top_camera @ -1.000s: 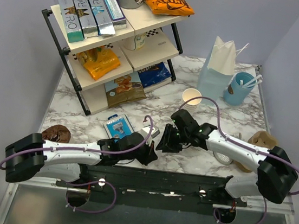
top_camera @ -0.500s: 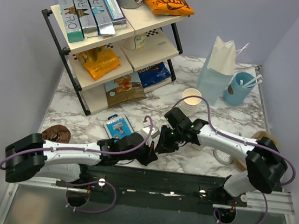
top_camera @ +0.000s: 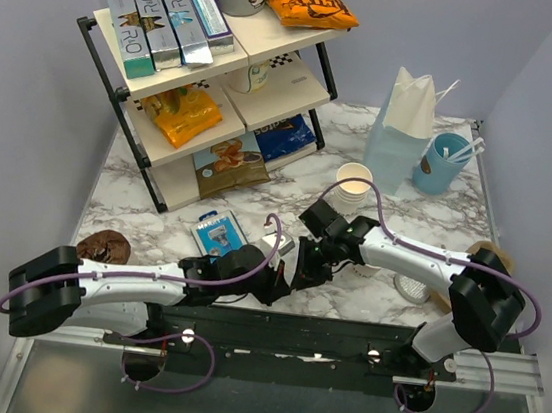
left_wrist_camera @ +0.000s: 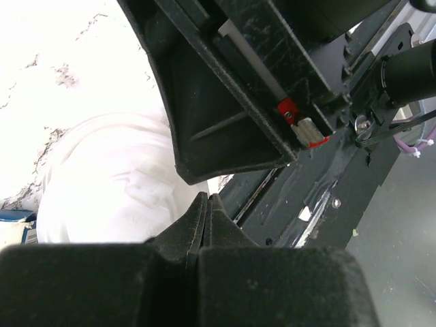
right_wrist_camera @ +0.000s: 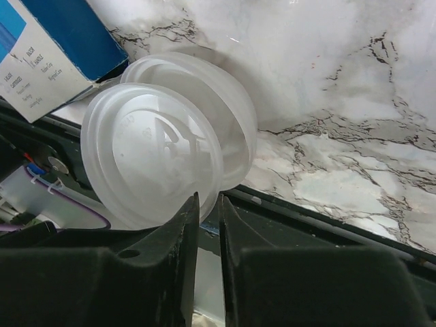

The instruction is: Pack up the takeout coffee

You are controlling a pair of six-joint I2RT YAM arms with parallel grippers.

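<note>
No cup with a sip lid shows in any view. My right gripper (top_camera: 300, 270) (right_wrist_camera: 208, 197) is closing on the rim of a translucent white lid (right_wrist_camera: 153, 160), with a second lid (right_wrist_camera: 225, 116) nested behind it, low over the table's near edge. My left gripper (top_camera: 277, 282) (left_wrist_camera: 206, 197) is shut with its fingers pressed together, right next to the right gripper; a white lid-like shape (left_wrist_camera: 116, 184) lies just beyond its tip. A lidless cream paper cup (top_camera: 352, 183) stands mid-table. A white and pale blue paper bag (top_camera: 401, 131) stands at the back right.
A shelf rack (top_camera: 211, 78) with snacks fills the back left. A blue box (top_camera: 217, 232) lies near the left gripper. A blue cup of utensils (top_camera: 443, 162) stands beside the bag. A flat lid (top_camera: 412, 287) and a brown scrunchie lie near the front.
My right arm has lowered its gripper slightly beside the left gripper at the near edge. The left arm has stayed put.
</note>
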